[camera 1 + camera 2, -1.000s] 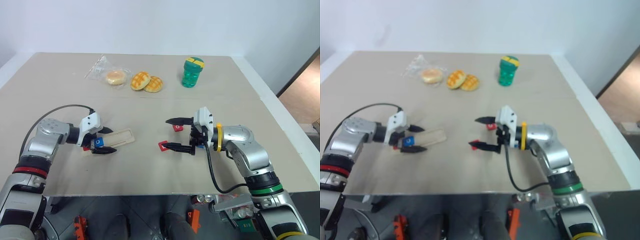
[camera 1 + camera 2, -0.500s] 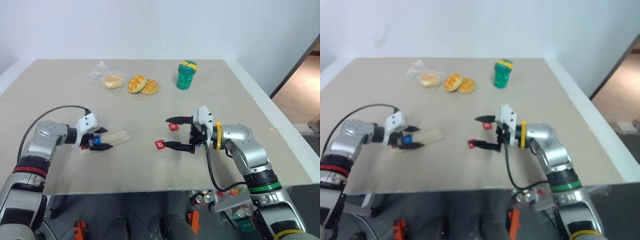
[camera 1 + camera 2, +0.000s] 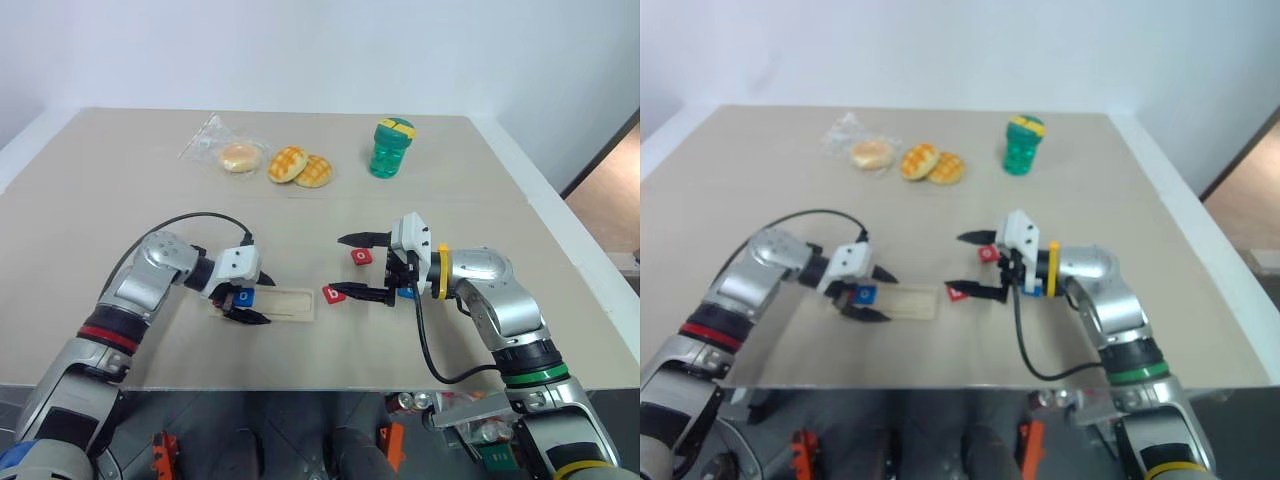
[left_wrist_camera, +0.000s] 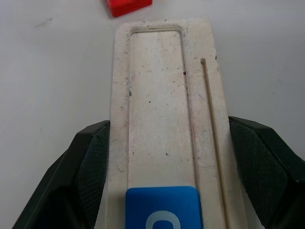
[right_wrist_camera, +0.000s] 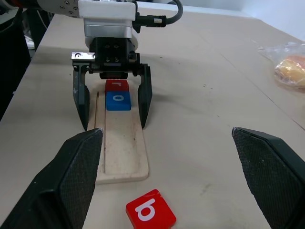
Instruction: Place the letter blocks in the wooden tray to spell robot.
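Since a second ago the left gripper (image 5: 113,98) has slid the wooden tray (image 3: 287,304) toward the open, empty right gripper (image 3: 360,268), its fingers (image 5: 144,98) straddling the tray with r tile (image 5: 116,85) and blue o tile (image 5: 118,101) seated, while b tile (image 5: 150,213), red o tile (image 3: 360,256) and a blue tile (image 3: 404,293) wait on the surface (image 3: 150,200).

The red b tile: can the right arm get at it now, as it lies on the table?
Probably yes. The b tile lies flat on bare table just before the right gripper, whose jaws stand wide open. Nothing covers it; the tray and the left gripper lie beyond it, apart from it.
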